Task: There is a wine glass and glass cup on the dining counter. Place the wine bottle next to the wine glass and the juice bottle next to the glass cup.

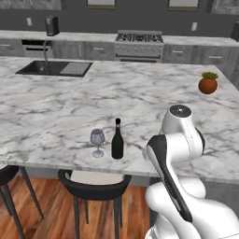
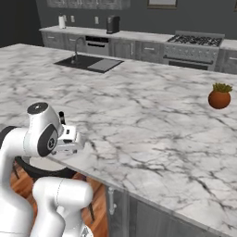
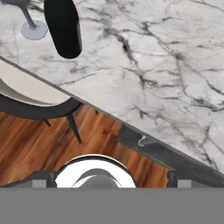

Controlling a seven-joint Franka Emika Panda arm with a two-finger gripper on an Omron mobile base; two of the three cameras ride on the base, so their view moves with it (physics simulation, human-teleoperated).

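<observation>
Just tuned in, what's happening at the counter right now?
The wine bottle already stands upright right beside the wine glass near the front edge of the dining counter. The arm sits folded at that edge with its gripper open and holding nothing, beside the bottle. A potted plant sits farther back on the right.

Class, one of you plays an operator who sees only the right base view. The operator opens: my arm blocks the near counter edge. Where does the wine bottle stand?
Observer: In the left base view the wine bottle stands upright near the front edge of the dining counter.
Operator: And the wine glass?
Observer: The wine glass stands upright just left of the bottle in that view, close by but not touching.
</observation>
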